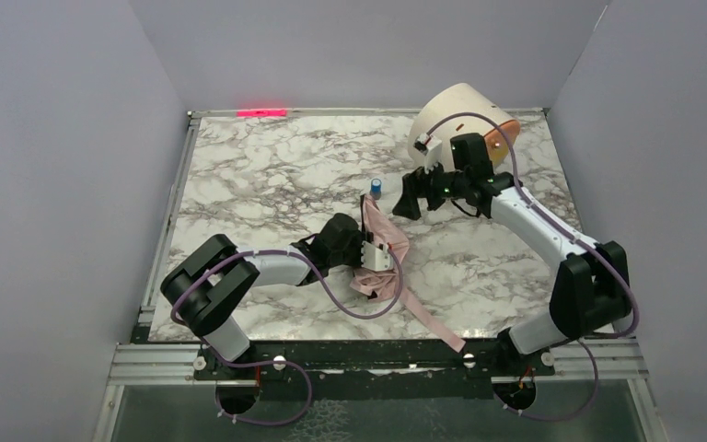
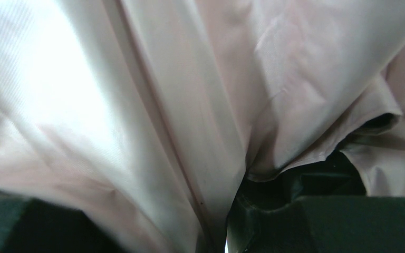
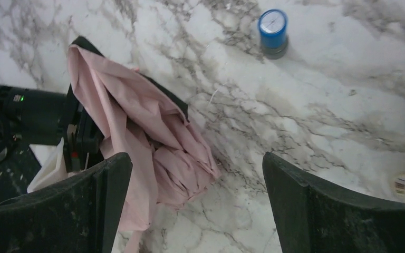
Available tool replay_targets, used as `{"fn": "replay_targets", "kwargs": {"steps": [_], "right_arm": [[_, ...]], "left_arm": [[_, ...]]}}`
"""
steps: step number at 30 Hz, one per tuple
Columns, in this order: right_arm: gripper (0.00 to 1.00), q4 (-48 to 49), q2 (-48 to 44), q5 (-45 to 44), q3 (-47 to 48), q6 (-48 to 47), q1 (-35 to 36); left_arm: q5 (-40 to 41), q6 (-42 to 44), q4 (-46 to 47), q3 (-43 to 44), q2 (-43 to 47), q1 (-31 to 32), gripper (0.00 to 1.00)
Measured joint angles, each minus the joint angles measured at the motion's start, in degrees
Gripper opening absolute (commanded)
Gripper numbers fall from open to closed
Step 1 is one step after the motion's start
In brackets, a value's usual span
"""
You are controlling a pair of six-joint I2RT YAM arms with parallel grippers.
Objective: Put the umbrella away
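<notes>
The umbrella (image 1: 388,241) is a crumpled bundle of pale pink fabric lying mid-table, and its long pink strap (image 1: 434,324) trails toward the near edge. My left gripper (image 1: 374,249) is shut on the fabric. In the left wrist view the pink folds (image 2: 153,105) fill the frame and run down between my dark fingers (image 2: 327,221). My right gripper (image 1: 404,200) hovers just beyond the bundle's far end and is open. In the right wrist view its fingers (image 3: 108,203) stand wide apart with marble and some of the pink fabric between them, and the umbrella (image 3: 137,121) lies to the left.
A small blue-capped cylinder (image 1: 377,187) (image 3: 272,31) stands just beyond the umbrella. A cream drum with an orange face (image 1: 456,115) sits at the back right behind the right arm. Grey walls close in the marble table (image 1: 267,175) on three sides.
</notes>
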State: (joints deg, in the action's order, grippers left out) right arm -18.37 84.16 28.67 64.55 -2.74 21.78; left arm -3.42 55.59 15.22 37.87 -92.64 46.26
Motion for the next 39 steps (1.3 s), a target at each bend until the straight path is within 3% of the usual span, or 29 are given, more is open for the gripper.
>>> {"fn": "replay_targets", "kwargs": {"steps": [5, 9, 19, 34, 39], "right_arm": [[1.0, -5.86, 6.01, 12.09, 2.6, -6.78, -0.52], [1.0, -10.34, 9.62, 16.74, 5.44, -12.37, -0.46], [1.0, -19.98, 18.38, 20.96, 9.07, -24.24, -0.46], [0.93, -16.59, 22.1, 18.51, 4.74, -30.64, 2.99], [0.66, -15.78, 23.71, 16.63, 3.37, -30.45, 5.05]], "left_arm": [[0.0, 0.42, -0.31, -0.13, 0.37, 0.11, 0.0], [0.0, 1.07, -0.55, -0.35, 0.68, 0.24, 0.0], [-0.17, 2.23, -0.76, -0.37, 0.72, 0.26, 0.0], [-0.52, 2.75, -1.92, -0.61, 1.57, 0.26, 0.0], [-0.59, 2.38, -2.08, -0.63, 1.73, 0.33, 0.0]]}}
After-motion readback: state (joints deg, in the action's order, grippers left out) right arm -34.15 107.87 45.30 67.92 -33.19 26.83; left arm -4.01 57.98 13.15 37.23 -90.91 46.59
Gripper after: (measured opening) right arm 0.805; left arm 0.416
